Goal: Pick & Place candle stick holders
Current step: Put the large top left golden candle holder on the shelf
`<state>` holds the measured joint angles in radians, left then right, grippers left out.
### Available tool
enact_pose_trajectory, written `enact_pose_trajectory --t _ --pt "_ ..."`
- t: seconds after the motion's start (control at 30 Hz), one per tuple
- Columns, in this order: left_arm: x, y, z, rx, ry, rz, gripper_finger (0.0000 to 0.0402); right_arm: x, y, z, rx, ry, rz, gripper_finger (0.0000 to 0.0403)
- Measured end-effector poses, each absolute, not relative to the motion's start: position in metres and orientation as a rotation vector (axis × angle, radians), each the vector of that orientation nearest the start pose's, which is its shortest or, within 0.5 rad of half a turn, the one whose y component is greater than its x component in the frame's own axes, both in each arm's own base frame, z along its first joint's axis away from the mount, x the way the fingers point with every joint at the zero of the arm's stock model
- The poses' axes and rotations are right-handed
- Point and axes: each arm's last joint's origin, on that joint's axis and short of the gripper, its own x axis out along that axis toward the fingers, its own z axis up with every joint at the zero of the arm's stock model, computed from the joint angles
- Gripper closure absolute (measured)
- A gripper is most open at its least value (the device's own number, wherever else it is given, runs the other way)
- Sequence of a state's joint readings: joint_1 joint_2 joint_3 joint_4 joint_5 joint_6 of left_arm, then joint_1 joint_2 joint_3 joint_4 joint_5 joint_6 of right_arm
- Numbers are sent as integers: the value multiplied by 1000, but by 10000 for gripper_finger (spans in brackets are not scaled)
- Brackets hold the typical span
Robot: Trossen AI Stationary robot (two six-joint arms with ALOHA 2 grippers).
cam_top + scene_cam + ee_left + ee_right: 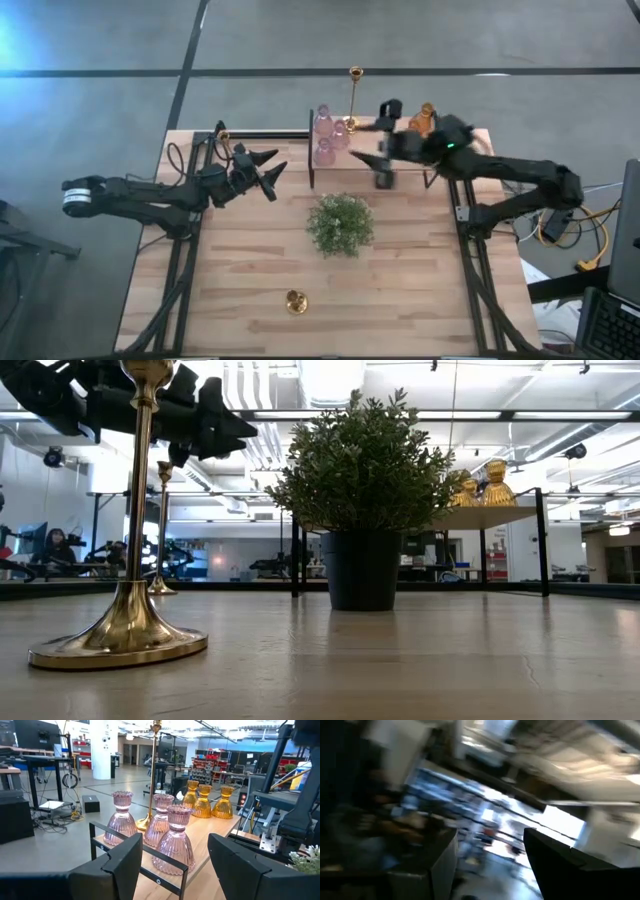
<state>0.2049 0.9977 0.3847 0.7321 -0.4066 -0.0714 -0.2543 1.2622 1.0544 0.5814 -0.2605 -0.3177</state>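
On a raised shelf at the table's far side stand three pink glass holders, three amber ones and a tall brass one, each on its base. Another brass holder stands on its round base near the table's front edge, close in the low view. My left gripper is open and hangs level, left of the shelf, pointing at the pink holders with nothing between its fingers. My right gripper is open and empty, raised above the shelf, blurred in its wrist view.
A bushy green plant in a dark pot stands mid-table, in front of the shelf. In the low view, a further brass holder stands far back on the left. Bare wood lies around the near brass holder.
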Motion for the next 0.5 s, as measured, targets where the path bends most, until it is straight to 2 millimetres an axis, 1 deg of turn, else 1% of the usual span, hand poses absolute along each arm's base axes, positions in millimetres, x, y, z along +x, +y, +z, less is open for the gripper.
enact_pose_trajectory --t 0.03,0.13,0.23,0.37,0.43,0.5 --pt "199 53 245 -78 -141 607 172 266 -59 407 -410 -348 34 186" --pt "199 53 245 -67 -140 606 172 249 -49 424 -383 -261 247 192" --pt "199 53 245 -55 -136 606 172 239 -38 432 -344 -147 386 200" --pt "196 53 248 27 -124 627 172 235 -25 428 -309 30 465 214" --pt "193 53 252 61 -129 680 172 235 -19 422 -279 120 505 222" --pt "188 54 254 84 -113 769 172 235 -15 414 -246 197 534 231"
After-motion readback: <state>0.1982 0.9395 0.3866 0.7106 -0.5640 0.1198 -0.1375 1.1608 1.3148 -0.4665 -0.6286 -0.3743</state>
